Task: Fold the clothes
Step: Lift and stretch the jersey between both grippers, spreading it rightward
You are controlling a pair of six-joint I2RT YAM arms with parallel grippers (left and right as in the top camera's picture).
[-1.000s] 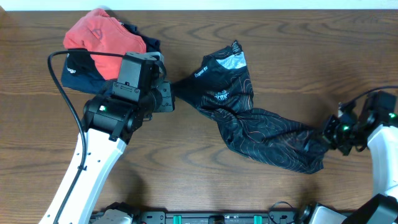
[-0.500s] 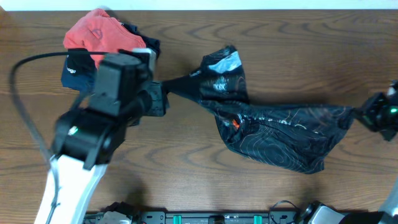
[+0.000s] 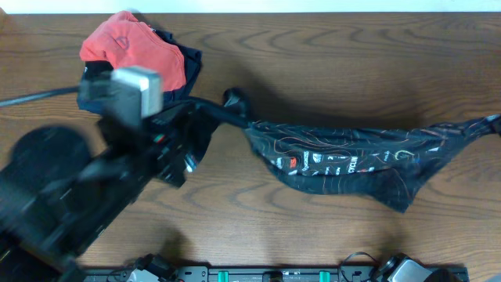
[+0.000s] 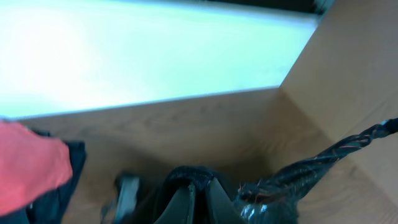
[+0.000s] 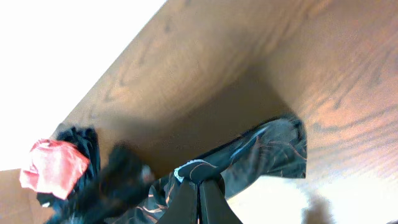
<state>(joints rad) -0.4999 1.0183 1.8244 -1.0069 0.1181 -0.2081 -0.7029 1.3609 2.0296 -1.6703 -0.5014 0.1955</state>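
Observation:
The black jersey (image 3: 344, 160) with thin orange lines and small colourful logos hangs stretched in a long band between my two grippers, above the table. My left gripper (image 4: 199, 198) is shut on its left end; in the overhead view the raised left arm is blurred and the gripper (image 3: 225, 108) sits at the jersey's left tip. My right gripper (image 5: 200, 191) is shut on the jersey's (image 5: 261, 155) right end. It is outside the overhead view, where the cloth runs off the right edge. The jersey (image 4: 298, 177) trails to the right in the left wrist view.
A coral-red garment (image 3: 133, 47) lies on a navy garment (image 3: 190, 66) at the back left of the wooden table (image 3: 329, 63). Both also show in the left wrist view (image 4: 28, 168) and the right wrist view (image 5: 53, 168). The left arm's cable (image 3: 31, 98) runs off to the left.
Both arms have lifted and pulled apart. The crumpled jersey is now drawn into a long taut band. The right gripper has left the overhead view.

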